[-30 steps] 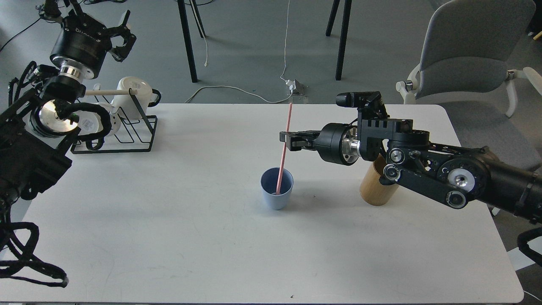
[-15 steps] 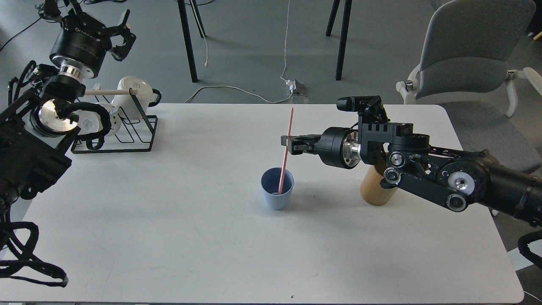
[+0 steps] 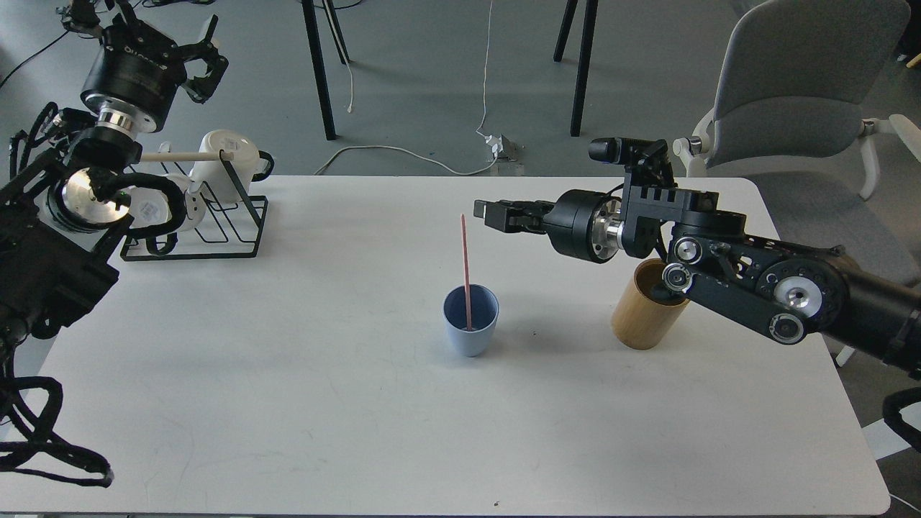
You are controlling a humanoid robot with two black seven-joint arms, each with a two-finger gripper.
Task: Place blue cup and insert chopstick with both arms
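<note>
A blue cup [image 3: 469, 338] stands upright near the middle of the white table [image 3: 324, 417]. A thin pink chopstick [image 3: 465, 266] stands in it, free of any grip and leaning a little to the left. My right gripper [image 3: 488, 214] hovers above and to the right of the cup. It is apart from the chopstick, with its jaws open and empty. My left gripper [image 3: 205, 57] is raised at the far left above the rack, open and empty.
A bamboo cup [image 3: 642, 316] stands right of the blue cup, under my right arm. A black wire rack [image 3: 216, 234] with white mugs [image 3: 227, 162] and a wooden stick sits at the table's back left. A grey chair [image 3: 799, 93] stands behind the right corner.
My right gripper has let go of the pink chopstick and moved up and back. The chopstick has dropped deeper into the blue cup and now leans left.
</note>
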